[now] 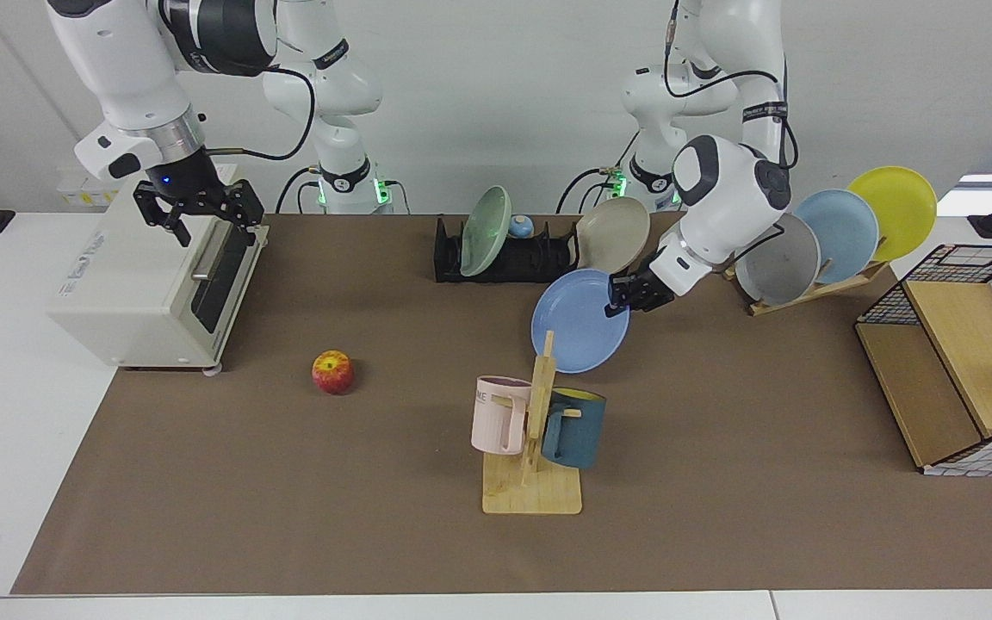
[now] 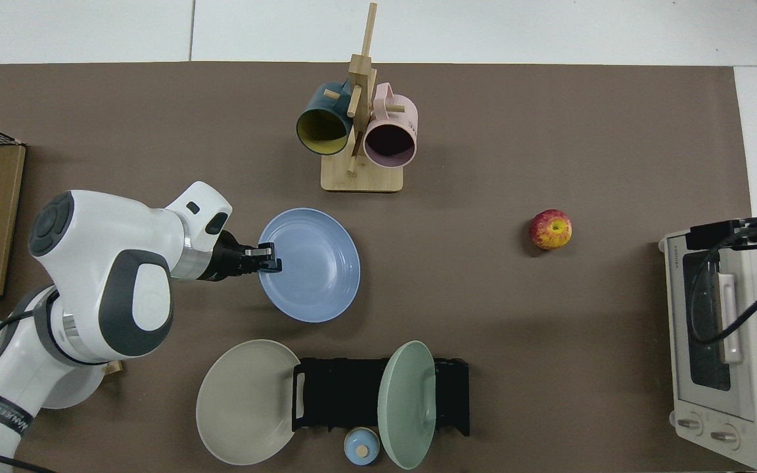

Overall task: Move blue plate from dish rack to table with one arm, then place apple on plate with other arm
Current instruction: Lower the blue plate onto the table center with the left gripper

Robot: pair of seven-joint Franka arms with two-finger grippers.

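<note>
1. We see the left gripper (image 1: 619, 299) pinching the rim of the blue plate (image 1: 578, 323), which is face-up, well clear of the dish rack (image 1: 505, 258) and between it and the mug stand (image 1: 535, 448). The plate is held clear of the counter (image 1: 289, 482).
2. In the top view the same gripper (image 2: 268, 256) grips the plate (image 2: 313, 266) at its edge.
3. We find the apple (image 1: 332, 372) on the brown mat, well apart from the plate.
4. The right gripper (image 1: 199, 211) waits above the toaster oven (image 1: 143, 293), fingers spread.
</note>
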